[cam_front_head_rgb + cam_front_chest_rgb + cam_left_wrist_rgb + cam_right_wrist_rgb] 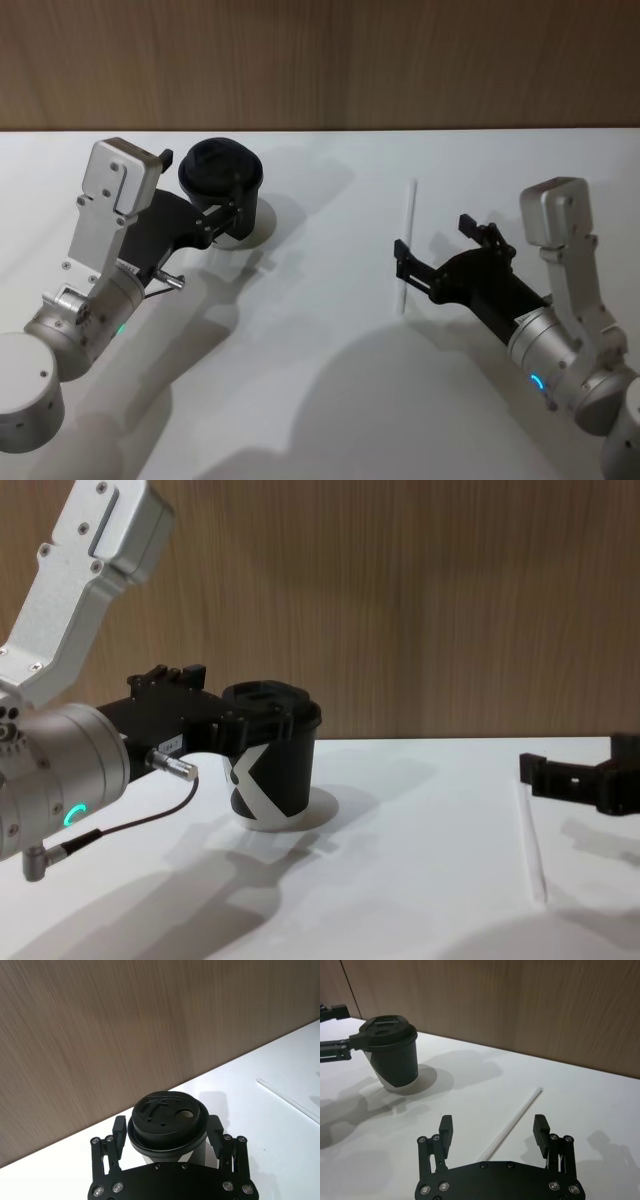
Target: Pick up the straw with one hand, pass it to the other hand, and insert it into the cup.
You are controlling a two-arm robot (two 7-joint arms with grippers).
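Observation:
The black cup (222, 175) with its black lid stands at the back left of the white table (320, 400), leaning slightly. My left gripper (232, 212) is open around its body just below the lid, one finger (119, 1131) on each side. The lid (167, 1116) sits between those fingers, and the white X mark (250, 775) faces the chest camera. The thin white straw (408, 245) lies flat on the table to the right. My right gripper (433, 240) hangs open low over it, with the straw (512, 1122) running between its spread fingers (446, 1130), untouched.
A wood-panelled wall (320, 60) runs along the table's far edge. A thin black cable (130, 825) loops under the left wrist. The cup (392, 1055) and the left arm stand well to the left of the straw, with bare table between them.

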